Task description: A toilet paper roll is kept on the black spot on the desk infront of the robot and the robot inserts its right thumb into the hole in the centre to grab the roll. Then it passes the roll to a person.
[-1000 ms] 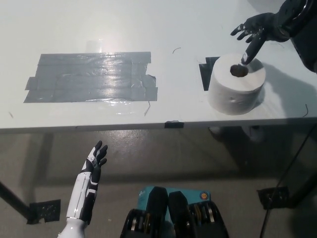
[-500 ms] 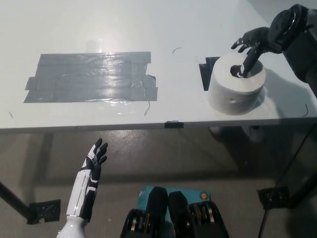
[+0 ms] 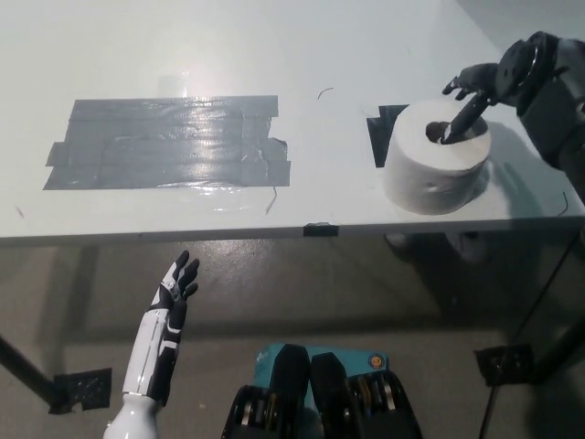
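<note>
A: From the head view, where is the toilet paper roll [image 3: 435, 167]?

B: Upright on the desk [image 3: 274, 55], near its front right edge, covering most of the black spot [image 3: 379, 131]. My right hand [image 3: 471, 91] is spread above it, one digit dipping into the centre hole [image 3: 439, 132]; nothing gripped yet.

A: And the left hand [image 3: 174, 285]?

B: Idle below the desk edge, fingers apart.

A: Handling?

B: I'd judge it light and soft, easily crushed; hook the core, don't squeeze

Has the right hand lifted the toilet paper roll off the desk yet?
No, the toilet paper roll stands on the desk, with the right hand only dipping its thumb into the centre hole.
</note>
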Robot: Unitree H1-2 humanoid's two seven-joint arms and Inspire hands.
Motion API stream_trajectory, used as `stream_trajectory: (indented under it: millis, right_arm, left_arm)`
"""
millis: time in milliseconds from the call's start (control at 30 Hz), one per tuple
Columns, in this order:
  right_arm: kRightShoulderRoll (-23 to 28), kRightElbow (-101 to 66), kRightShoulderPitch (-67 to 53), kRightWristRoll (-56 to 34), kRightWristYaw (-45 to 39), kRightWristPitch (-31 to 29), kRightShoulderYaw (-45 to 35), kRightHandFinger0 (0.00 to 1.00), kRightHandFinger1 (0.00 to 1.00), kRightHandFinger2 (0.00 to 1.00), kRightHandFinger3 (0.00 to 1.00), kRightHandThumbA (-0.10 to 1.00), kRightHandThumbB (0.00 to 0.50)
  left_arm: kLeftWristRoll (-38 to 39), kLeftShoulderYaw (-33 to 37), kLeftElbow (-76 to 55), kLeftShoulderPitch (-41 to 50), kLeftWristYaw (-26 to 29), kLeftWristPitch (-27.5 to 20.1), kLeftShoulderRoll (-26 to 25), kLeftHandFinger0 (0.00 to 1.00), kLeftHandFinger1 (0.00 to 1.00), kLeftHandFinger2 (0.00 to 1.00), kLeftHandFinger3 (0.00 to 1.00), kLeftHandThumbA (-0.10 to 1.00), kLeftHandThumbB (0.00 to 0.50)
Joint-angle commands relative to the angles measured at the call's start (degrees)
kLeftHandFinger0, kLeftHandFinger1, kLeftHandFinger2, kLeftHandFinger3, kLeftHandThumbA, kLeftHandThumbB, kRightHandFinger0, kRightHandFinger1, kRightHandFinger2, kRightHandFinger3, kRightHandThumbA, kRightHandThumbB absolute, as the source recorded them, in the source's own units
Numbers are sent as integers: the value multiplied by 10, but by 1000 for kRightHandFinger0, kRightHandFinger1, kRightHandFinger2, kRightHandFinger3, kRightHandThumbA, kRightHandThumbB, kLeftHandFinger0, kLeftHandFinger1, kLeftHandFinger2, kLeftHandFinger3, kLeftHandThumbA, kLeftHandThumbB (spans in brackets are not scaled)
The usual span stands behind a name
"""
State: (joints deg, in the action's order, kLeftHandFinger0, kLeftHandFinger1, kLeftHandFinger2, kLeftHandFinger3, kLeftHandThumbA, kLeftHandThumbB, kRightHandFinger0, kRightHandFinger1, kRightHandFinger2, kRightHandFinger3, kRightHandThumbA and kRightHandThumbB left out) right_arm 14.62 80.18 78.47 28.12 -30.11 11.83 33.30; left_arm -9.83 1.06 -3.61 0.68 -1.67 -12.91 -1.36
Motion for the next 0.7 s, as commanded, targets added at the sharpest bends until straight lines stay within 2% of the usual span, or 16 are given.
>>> stream_trajectory:
  millis: [0,67,100,167,233,267,300,333,367,400,433,467,500,533,633,667]
  right_arm:
    - [-11,2,16,15,30,-12,5,1000,1000,1000,1000,1000,427]
    - [-15,2,14,25,43,-14,13,1000,1000,1000,1000,987,470]
    - [-22,3,9,23,58,-4,10,1000,1000,1000,1000,897,484]
    - [-28,6,7,12,58,9,-2,1000,1000,1000,1000,720,470]
    - [-32,8,5,15,58,12,1,1000,1000,1000,1000,644,457]
    - [-39,10,2,26,59,16,11,766,812,934,1000,549,414]
    - [-42,11,1,24,63,20,9,433,507,702,1000,429,408]
    - [-49,12,-4,27,74,19,12,128,240,455,976,287,344]
    - [-51,12,-5,31,77,15,15,26,163,381,836,228,321]
    - [-55,10,-7,41,100,12,24,111,338,504,844,-62,267]
    - [-59,9,-10,42,110,13,24,26,224,406,985,-98,243]
    - [-60,9,-8,42,114,12,24,5,187,376,1000,-100,234]
    - [-61,6,-8,46,122,9,28,0,161,360,1000,-100,172]
    - [-62,6,-9,46,124,9,29,0,161,364,1000,-100,160]
    - [-60,3,-10,46,143,1,27,67,408,583,1000,-100,110]
    - [-57,1,-13,36,154,-3,16,109,518,707,1000,-100,102]
  left_arm:
    - [1,6,-15,-12,1,-4,-5,1000,1000,1000,1000,1000,190]
    - [-1,6,-14,-14,0,0,-5,1000,1000,1000,1000,1000,202]
    - [0,6,-15,-13,0,-1,-6,1000,1000,1000,1000,1000,197]
    - [-1,8,-17,-14,-1,0,-7,1000,1000,1000,1000,1000,205]
    - [0,8,-19,-14,-2,4,-8,1000,1000,1000,1000,1000,212]
    - [1,8,-19,-14,-2,3,-8,1000,1000,1000,1000,1000,213]
    - [1,9,-18,-15,-2,2,-8,1000,1000,1000,1000,1000,211]
    - [1,9,-18,-15,-1,1,-9,1000,1000,1000,1000,1000,210]
    - [1,10,-18,-15,-1,1,-9,1000,1000,1000,1000,1000,209]
    - [1,9,-17,-19,-1,-1,-9,1000,1000,1000,1000,1000,196]
    - [2,9,-17,-19,0,-3,-9,1000,1000,1000,1000,1000,195]
    - [3,9,-17,-22,1,-1,-10,1000,1000,1000,1000,1000,195]
    - [3,8,-15,-24,3,-4,-9,1000,1000,1000,1000,1000,191]
    - [3,8,-15,-24,4,-5,-9,1000,1000,1000,1000,1000,191]
    - [2,8,-15,-27,4,-2,-10,1000,1000,1000,1000,1000,203]
    - [4,7,-15,-27,4,-1,-9,1000,1000,1000,1000,1000,221]
